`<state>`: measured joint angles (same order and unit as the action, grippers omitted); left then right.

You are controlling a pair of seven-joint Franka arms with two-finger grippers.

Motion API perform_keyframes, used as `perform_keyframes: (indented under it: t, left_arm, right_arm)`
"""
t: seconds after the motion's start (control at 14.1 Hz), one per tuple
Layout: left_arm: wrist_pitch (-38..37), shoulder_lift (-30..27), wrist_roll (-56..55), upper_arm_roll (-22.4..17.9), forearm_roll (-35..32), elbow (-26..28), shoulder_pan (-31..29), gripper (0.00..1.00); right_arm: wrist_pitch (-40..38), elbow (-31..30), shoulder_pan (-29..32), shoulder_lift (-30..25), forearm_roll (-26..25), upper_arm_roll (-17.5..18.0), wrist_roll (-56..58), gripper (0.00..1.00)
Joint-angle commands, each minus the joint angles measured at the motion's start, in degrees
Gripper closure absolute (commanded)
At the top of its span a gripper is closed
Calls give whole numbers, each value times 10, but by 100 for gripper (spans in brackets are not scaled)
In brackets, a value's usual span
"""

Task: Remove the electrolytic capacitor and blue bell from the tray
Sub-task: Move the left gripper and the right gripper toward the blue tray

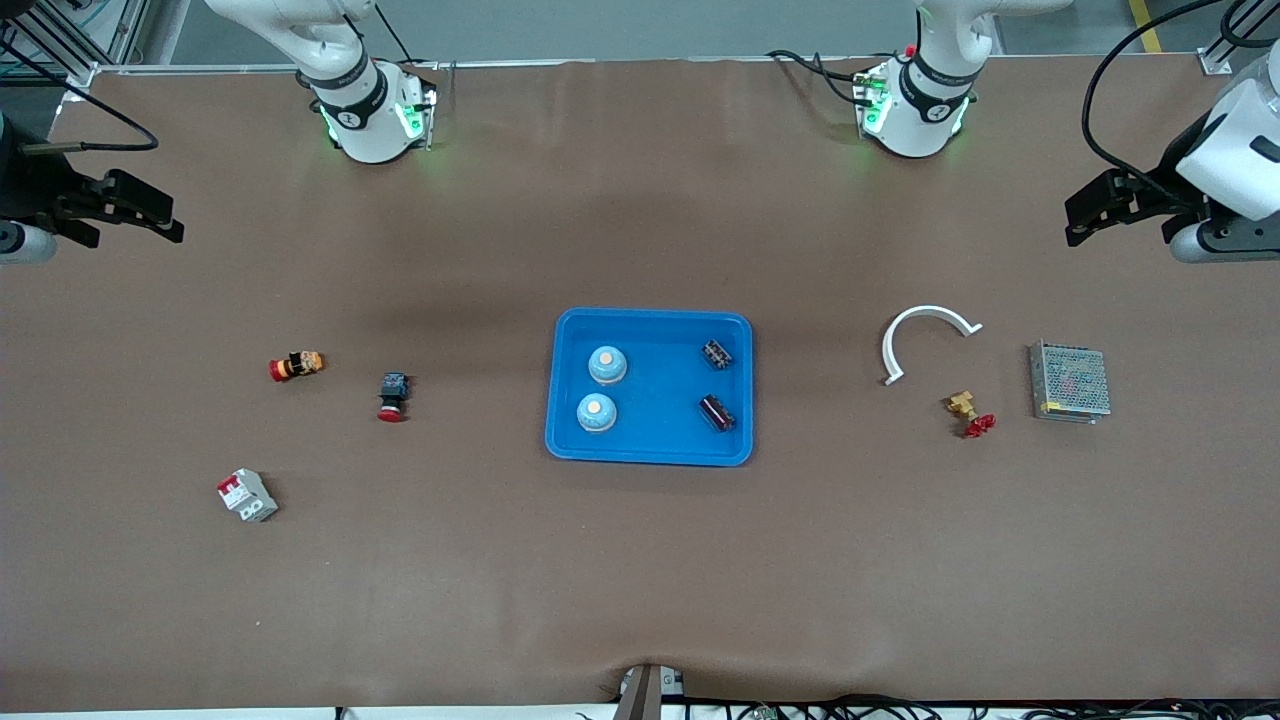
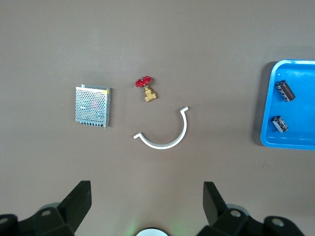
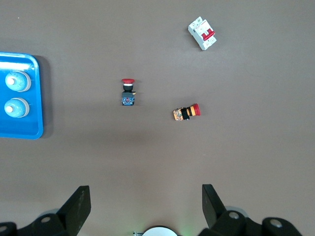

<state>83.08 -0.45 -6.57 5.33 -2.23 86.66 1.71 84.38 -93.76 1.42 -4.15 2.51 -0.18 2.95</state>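
Observation:
A blue tray (image 1: 650, 458) lies mid-table. In it, toward the right arm's end, sit two pale blue bells (image 1: 607, 364) (image 1: 596, 411); toward the left arm's end lie two dark capacitors (image 1: 717, 354) (image 1: 717, 413). The right wrist view shows the bells (image 3: 17, 81) and the tray's rim (image 3: 19, 132). The left wrist view shows the capacitors (image 2: 285, 91) and the tray's rim (image 2: 266, 108). My left gripper (image 1: 1075, 222) (image 2: 146, 186) hangs open and empty over bare table at its own end. My right gripper (image 1: 165, 222) (image 3: 145, 189) hangs open and empty at its end.
Toward the left arm's end lie a white curved clip (image 1: 925, 330), a brass valve with a red handle (image 1: 968, 412) and a metal mesh box (image 1: 1070, 382). Toward the right arm's end lie two red-capped push buttons (image 1: 296, 366) (image 1: 393, 396) and a white circuit breaker (image 1: 247, 495).

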Motion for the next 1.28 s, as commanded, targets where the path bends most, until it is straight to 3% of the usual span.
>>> perform_keyframes:
  t: [0.0,0.43,0.64,1.21]
  left_arm:
    - [2,-5,11,-4,11,1,1,0]
    - [2,3,2,-3,15,3,7,0]
    - [27,24,-24,19,16,10,17,0]
    - [195,46,-256,116,16,148,17,0]
  right_arm:
    - [4,-10,-14,-10,-4,-17,7,0]
    - [4,-10,-15,-10,-4,-17,7,0]
    - [3,-10,-12,-9,-3,-17,7,0]
    - [31,-3,-46,17,7,-13,-20,0]
